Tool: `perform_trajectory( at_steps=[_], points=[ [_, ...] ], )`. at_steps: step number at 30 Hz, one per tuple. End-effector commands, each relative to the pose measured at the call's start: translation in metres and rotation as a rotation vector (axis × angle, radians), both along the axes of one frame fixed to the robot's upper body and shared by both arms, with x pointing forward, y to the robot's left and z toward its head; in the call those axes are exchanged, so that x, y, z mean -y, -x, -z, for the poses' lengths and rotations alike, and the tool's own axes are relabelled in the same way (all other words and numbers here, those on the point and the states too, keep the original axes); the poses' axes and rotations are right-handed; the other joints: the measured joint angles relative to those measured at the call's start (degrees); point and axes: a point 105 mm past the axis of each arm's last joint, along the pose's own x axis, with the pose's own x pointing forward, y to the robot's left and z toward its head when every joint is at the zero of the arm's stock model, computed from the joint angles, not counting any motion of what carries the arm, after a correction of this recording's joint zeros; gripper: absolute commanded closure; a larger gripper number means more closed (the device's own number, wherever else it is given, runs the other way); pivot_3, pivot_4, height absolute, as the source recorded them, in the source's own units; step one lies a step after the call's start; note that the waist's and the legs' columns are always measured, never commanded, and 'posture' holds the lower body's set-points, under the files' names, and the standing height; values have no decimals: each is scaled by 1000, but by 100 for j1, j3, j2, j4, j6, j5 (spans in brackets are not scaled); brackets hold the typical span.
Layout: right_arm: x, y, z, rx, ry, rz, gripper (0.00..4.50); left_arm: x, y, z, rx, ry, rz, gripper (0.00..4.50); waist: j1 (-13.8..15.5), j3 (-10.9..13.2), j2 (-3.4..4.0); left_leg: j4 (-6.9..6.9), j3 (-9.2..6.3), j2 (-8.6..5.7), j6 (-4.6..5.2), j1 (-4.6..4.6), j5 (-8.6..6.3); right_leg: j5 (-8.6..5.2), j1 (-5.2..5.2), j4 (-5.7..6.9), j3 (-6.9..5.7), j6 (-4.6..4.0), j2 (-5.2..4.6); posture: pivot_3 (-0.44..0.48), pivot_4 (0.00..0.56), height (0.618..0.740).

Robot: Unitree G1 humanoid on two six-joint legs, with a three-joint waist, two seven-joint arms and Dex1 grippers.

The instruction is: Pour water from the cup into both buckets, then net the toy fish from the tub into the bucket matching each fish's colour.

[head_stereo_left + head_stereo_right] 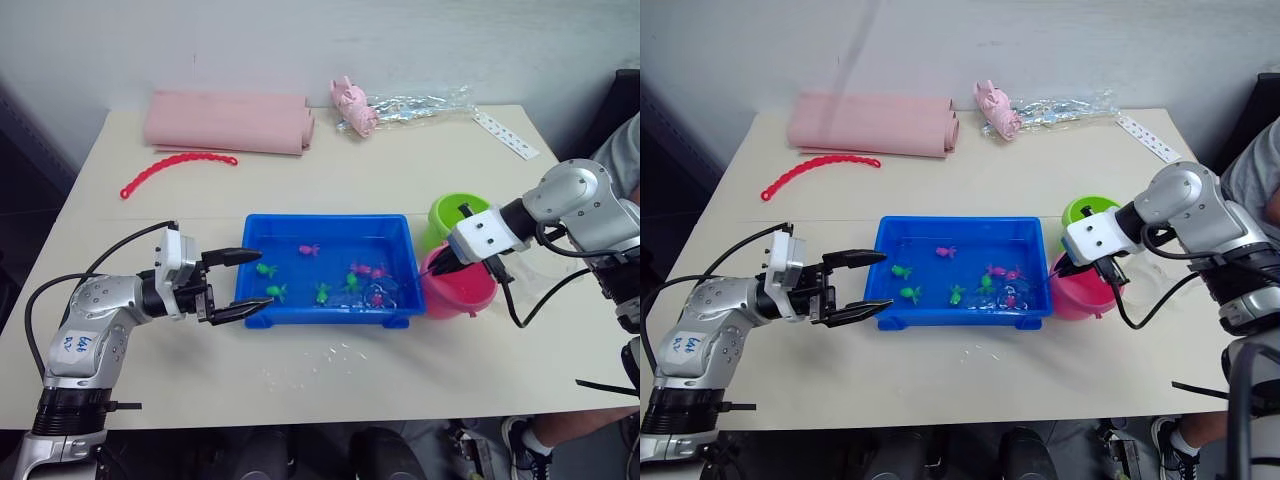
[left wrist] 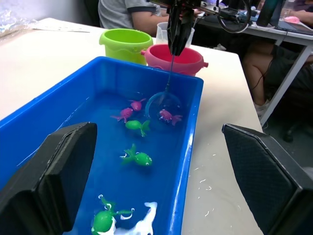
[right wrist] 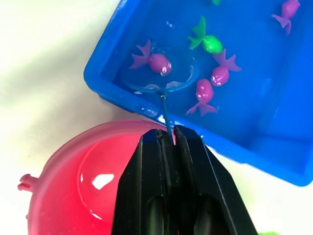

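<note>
The tub sits on the pale table and holds water with the toy fish scattered through it: in the head views about 4 green ones and 4 pink ones can be counted, though the pink ones at the tub's right end crowd together and are hard to separate. One pink fish floats alone near the tub's far wall.

The right gripper hangs over the pink bucket, which stands touching the tub's right end. Its fingers are pressed together on the thin handle of the net. The net's blue ring is dipped into the tub's right end with 1 pink fish inside the ring; the clear mesh is barely visible against the water. The handle's upper part is hidden between the fingers.

The green bucket stands just behind the pink bucket, at the tub's far right corner, partly covered by the right arm. The cup is mostly hidden behind the 2 buckets in the left wrist view; only part of its clear wall shows.

The left gripper hovers at the tub's left end, its 2 fingers spread wide and holding nothing, one over the tub's near left corner.

Beyond the tub lie a red bead chain, a folded pink cloth and a crumpled clear wrapper. A seated person is cut off by the frame edge.
</note>
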Motion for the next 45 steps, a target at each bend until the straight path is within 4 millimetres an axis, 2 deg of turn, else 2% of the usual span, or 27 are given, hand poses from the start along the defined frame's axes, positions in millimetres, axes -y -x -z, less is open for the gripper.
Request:
perform_trajectory(
  at_steps=[1,4,12,16,24,32,39,45],
  points=[
    [6,10,-14,-71,-90,33,4500,-4,0,-12,49,4,8,23,3,0,0,0,0,0,0,0,0,0,0,0,0,0,0,0,150,740],
    [0,13,-21,-148,-213,70,4500,-5,-1,-13,50,-2,9,23,-4,0,0,-1,0,0,0,0,0,0,0,0,0,0,0,0,150,740],
    [7,12,-11,-211,-281,134,4500,-7,-3,-14,55,-7,4,23,-8,0,0,-4,0,1,1,-1,-1,0,-1,-8,-1,0,1,0,150,740],
    [11,12,-16,-219,-347,169,4500,-8,-2,-14,55,-11,4,23,-5,0,0,-4,0,1,1,-2,-1,0,0,-8,-3,0,1,0,150,740],
    [26,32,-35,-227,-544,257,4500,-10,-1,-17,53,-8,10,23,19,0,0,-5,-1,1,3,-5,-2,0,3,-8,-6,0,0,0,150,740],
    [38,54,-37,-174,-664,384,4500,-4,-8,-18,40,-5,53,23,21,0,1,-4,0,1,3,-4,-1,0,6,-26,-7,0,2,0,150,740],
    [77,77,-46,-30,-728,571,4500,12,-13,-24,14,23,131,23,73,0,0,-8,0,0,3,-4,-2,0,10,-32,-8,1,4,0,150,740],
    [116,100,-42,131,-680,713,4500,25,-13,-28,4,53,177,23,157,0,0,-6,2,0,4,-3,-2,1,15,-37,-7,2,10,0,150,740]
  ],
)
